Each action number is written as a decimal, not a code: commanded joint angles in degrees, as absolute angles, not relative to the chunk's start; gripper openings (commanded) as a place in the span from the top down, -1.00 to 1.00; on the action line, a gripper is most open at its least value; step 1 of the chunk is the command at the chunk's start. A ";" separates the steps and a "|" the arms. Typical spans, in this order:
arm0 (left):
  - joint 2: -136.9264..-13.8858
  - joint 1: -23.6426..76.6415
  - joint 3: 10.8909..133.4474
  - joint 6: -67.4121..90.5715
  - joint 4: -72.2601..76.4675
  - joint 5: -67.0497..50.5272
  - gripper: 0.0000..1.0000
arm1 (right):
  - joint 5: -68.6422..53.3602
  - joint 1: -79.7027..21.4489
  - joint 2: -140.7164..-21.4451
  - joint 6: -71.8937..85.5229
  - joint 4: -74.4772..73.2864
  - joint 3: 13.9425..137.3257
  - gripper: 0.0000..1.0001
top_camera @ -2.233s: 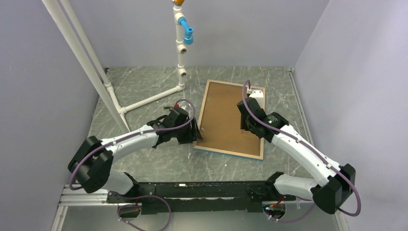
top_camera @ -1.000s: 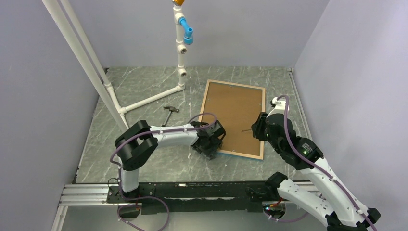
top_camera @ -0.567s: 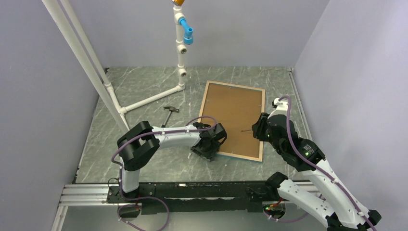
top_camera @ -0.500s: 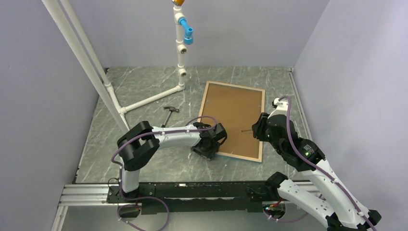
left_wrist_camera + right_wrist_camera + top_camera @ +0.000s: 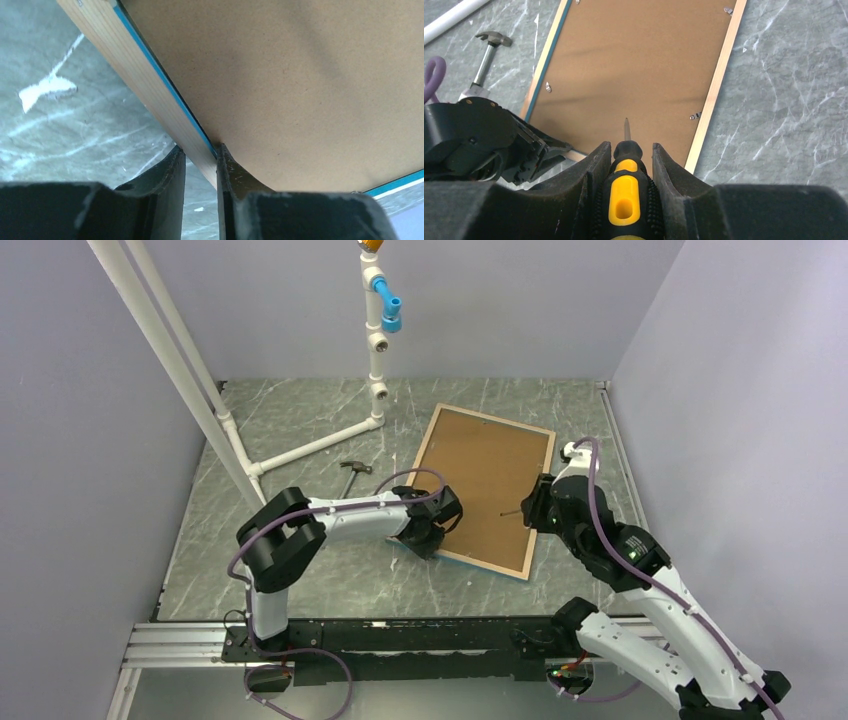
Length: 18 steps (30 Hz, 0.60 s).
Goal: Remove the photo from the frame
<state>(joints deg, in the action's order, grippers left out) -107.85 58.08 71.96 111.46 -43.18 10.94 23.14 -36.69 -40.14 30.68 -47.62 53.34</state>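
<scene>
The frame lies back-up on the table, its brown board showing inside a pale wood rim. The photo is hidden under that board. My left gripper sits at the frame's near-left edge. In the left wrist view it is shut on the rim, one finger outside it and the other finger on the board. My right gripper hovers over the frame's right half, shut on a yellow-and-black screwdriver. The screwdriver's tip points at the board.
A small hammer lies on the table left of the frame. A white pipe stand rises at the back, with long pipes slanting to the left. Small metal clips sit along the rim. Walls close in on three sides.
My left gripper has shut on the frame's near-left rim. The frame has turned slightly, its near end swinging left. The right arm with the screwdriver has hardly moved.
</scene>
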 commanded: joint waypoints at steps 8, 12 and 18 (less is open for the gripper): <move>-108.18 55.10 62.09 72.14 -38.52 25.07 1.00 | 16.11 -36.92 -44.42 28.68 -42.21 51.75 1.00; -107.23 53.06 58.42 61.93 -33.04 24.21 1.00 | 12.00 -37.00 -46.02 28.24 -39.79 50.57 1.00; -103.92 49.03 52.76 50.73 -23.32 21.19 1.00 | 6.31 -39.79 -50.98 27.20 -35.04 47.78 1.00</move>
<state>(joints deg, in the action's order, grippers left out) -101.34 51.16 59.51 70.96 -19.92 19.38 11.18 -37.60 -48.10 28.47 -41.78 49.04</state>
